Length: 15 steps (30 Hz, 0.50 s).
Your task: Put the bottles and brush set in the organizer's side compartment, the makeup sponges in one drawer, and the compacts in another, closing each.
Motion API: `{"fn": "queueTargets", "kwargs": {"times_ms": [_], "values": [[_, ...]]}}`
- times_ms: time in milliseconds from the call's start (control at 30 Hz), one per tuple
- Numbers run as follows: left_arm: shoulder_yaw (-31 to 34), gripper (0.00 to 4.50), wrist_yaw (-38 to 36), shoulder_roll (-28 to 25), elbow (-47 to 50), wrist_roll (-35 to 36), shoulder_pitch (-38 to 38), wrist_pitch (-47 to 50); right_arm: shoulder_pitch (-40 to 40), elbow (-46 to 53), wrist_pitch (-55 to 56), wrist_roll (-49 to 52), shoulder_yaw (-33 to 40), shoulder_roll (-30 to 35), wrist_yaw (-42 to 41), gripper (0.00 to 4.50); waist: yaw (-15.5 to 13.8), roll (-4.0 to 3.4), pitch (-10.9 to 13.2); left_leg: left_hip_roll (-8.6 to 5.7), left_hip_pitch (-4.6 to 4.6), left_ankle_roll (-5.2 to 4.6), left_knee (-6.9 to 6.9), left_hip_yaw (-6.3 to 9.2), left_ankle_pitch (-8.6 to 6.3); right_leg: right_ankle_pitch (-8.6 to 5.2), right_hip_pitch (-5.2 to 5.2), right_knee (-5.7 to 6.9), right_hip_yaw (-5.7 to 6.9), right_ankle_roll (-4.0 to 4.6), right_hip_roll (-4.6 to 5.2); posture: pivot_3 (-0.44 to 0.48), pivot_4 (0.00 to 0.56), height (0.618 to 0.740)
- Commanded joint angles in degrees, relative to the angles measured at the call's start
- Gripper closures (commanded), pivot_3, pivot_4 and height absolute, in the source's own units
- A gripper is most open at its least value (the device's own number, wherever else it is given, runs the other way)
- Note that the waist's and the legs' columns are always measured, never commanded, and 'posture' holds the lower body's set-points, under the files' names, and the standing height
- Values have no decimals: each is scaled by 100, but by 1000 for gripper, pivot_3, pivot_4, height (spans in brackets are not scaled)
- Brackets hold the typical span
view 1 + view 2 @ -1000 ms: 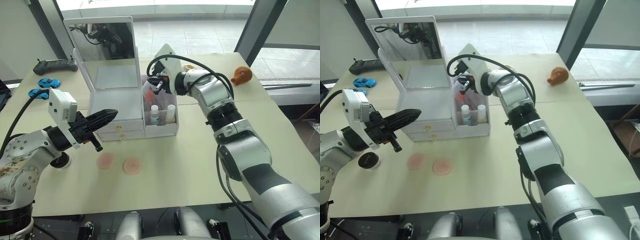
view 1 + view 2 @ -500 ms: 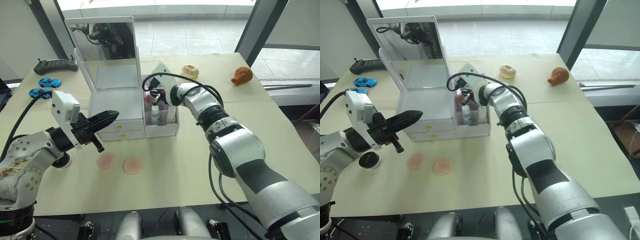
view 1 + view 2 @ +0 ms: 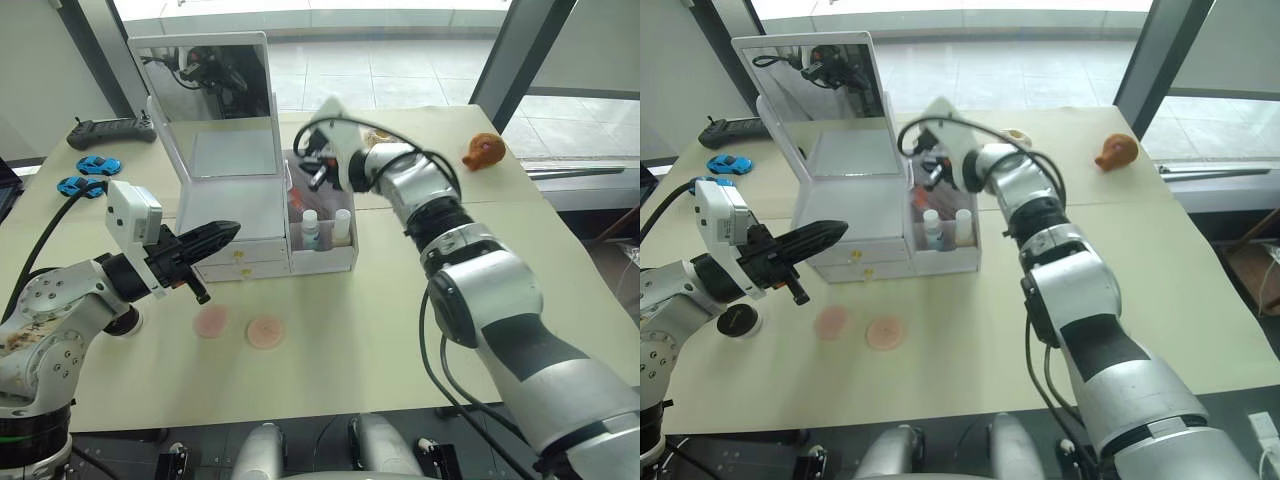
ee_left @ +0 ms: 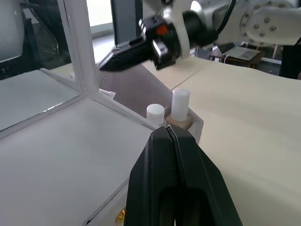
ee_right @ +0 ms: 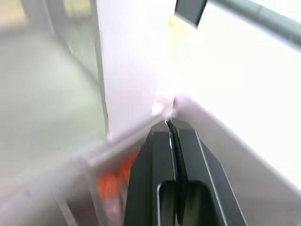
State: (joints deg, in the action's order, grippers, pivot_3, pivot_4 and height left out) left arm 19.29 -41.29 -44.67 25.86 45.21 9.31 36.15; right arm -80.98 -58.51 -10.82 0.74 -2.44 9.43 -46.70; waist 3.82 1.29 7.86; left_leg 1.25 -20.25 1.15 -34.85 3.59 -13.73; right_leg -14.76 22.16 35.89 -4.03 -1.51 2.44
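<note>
The white organizer (image 3: 232, 208) stands with its mirror lid up and both gold-knobbed drawers (image 3: 240, 262) pushed in. Two white-capped bottles (image 3: 310, 228) stand upright in the side compartment (image 3: 325, 255), with the orange brush set (image 3: 296, 205) behind them. My right gripper (image 3: 318, 178) hovers shut just above that bin's back. Two pink makeup sponges (image 3: 211, 322) (image 3: 265, 331) lie on the table in front of the drawers. A black compact (image 3: 738, 320) sits under my left arm. Beside the upper drawer's front, my left gripper (image 3: 226, 232) points right, shut and empty.
A brown toy (image 3: 483, 150) lies at the back right, a doughnut toy (image 3: 1015, 133) peeks from behind my right arm. A black game controller (image 3: 110, 129) and two blue toy cars (image 3: 92, 163) sit at the back left.
My right gripper reached down into the side compartment half a second ago and has risen back above it. The left gripper has edged slightly down.
</note>
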Motion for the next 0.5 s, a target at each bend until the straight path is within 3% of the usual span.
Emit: {"fn": "queueTargets", "kwargs": {"times_ms": [33,100,167,267,333,500], "values": [[480,4500,244,-149,-463,733,344,737,621,2364,-1186,555,175,660,-643,4471,-45,1,-1,0,0,0,0,6,0,-1,-5,-2,5,-1,1,0,150,740],[617,4500,338,-217,-786,860,497,980,1238,3554,-1897,926,281,959,-781,4471,-98,10,-7,-1,-3,0,-4,20,0,-4,-7,-3,14,-6,1,0,150,740],[671,4098,62,-439,-1164,576,439,855,2101,4635,-2225,1166,401,1363,-847,4106,-109,19,-12,-2,-2,0,-2,23,0,-7,-8,-4,15,-11,2,0,150,740],[832,3246,-296,-677,-1623,287,327,523,2990,5722,-2681,1508,676,1788,-762,3177,-102,7,-5,-14,-4,0,-5,15,0,-7,-4,-3,6,-11,12,0,150,740],[956,2641,-719,-966,-2341,-266,183,-147,4047,6384,-2918,1716,1171,2303,-791,2550,-119,-5,2,-16,-4,0,0,6,0,-6,6,1,-3,-11,13,0,150,740],[1120,1054,-1220,-1297,-3781,-1120,39,-1408,5979,7225,-2970,2033,2281,2957,-566,840,-128,-5,2,-6,5,0,8,-4,0,-33,2,-5,2,-21,8,0,150,740]]}}
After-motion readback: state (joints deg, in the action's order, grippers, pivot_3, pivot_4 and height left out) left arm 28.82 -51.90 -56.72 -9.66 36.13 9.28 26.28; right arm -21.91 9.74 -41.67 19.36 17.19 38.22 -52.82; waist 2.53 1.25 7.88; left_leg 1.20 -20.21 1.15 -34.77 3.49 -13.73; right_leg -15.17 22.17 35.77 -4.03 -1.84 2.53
